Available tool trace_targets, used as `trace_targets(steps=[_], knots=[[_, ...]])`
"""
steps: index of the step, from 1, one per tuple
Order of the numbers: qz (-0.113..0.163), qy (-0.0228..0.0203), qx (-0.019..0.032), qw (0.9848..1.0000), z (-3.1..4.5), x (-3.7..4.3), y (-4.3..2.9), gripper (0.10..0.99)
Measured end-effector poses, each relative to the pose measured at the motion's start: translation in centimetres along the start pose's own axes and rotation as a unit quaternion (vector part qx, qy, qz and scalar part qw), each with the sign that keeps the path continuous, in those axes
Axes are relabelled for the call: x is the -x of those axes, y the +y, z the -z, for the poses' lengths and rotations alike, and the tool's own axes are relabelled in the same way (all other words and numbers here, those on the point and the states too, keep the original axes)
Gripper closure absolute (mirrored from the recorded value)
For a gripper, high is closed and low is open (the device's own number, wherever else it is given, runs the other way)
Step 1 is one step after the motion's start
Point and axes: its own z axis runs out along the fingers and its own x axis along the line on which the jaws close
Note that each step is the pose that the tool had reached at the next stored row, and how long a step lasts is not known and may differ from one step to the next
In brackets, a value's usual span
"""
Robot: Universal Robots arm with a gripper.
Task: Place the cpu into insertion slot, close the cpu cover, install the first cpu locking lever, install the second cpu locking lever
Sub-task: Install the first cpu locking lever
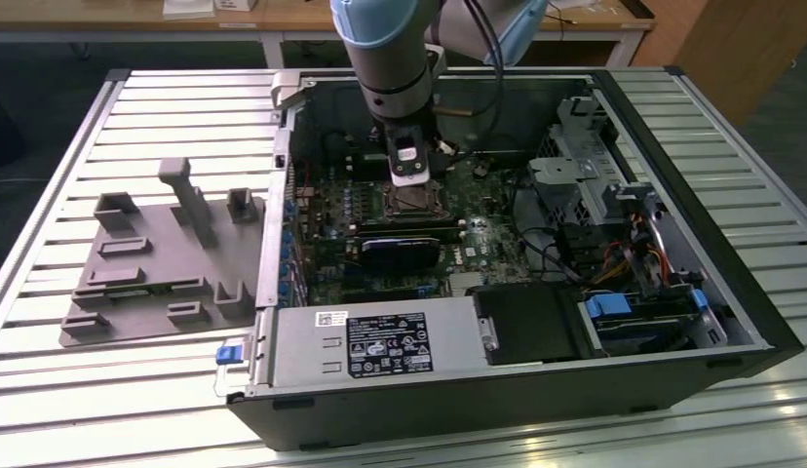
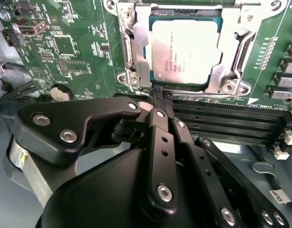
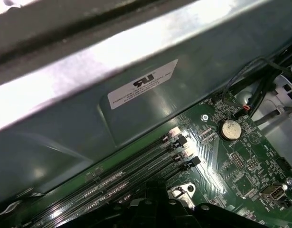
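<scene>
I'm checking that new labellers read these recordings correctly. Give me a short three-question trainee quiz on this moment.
1. True or false: the cpu lies framed by the cpu cover.
2. The gripper tips are nearest to: A the coin battery, B the cpu cover's edge, C the power supply.
3. What long dark parts run on the circuit board beside the gripper tips?

Key: 1 true; 2 B; 3 memory slots.

I see the cpu (image 2: 184, 51) seated in the insertion slot (image 2: 136, 47), under the cpu cover (image 2: 230, 45). My gripper (image 2: 162, 95) sits at the slot's 6 o'clock, memory slots (image 2: 226, 123) at its 4 o'clock.
</scene>
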Motion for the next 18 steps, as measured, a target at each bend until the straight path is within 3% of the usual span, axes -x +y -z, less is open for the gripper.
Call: trace_targets(steps=[7, 14, 16, 18], knots=[[0.000, 0.0002, 0.0003, 1.0000, 0.14, 0.02, 0.03, 0.984], [0.000, 0.0001, 0.0000, 1.0000, 0.94, 0.10, 0.30, 0.984], [0.001, -0.0014, -0.0020, 1.0000, 1.03, 0.11, 0.34, 0.984], [0.002, -0.0045, -0.0075, 1.0000, 1.14, 0.12, 0.37, 0.984]])
